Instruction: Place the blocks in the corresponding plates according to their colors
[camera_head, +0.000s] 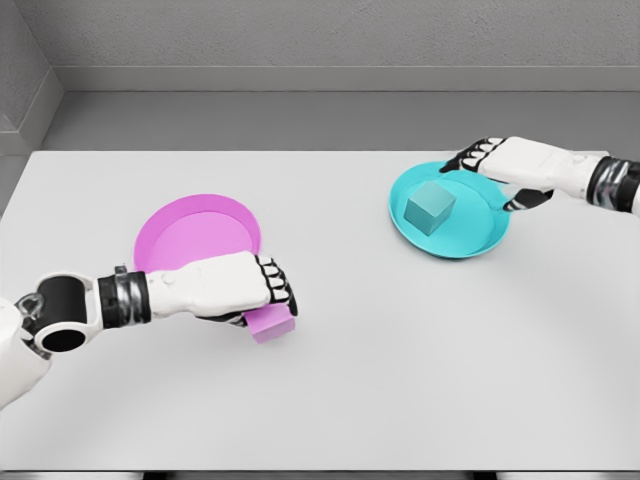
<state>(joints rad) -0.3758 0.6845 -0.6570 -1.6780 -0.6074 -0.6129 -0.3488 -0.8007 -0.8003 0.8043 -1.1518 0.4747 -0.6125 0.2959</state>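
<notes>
A pale grey table (400, 380) fills most of the frame, from the lower edge up to a straight far edge in the upper part. Its surface is flat and plain. Left of the centre a pink plate (190, 230) rests on it, round with a low rim. Just below and to the right of this plate, a pink block (272, 323) is held in the robot's left hand. In the upper right a teal plate (470, 235) rests on the table, well apart from the pink one, and a teal block (430, 208) stands inside it.
</notes>
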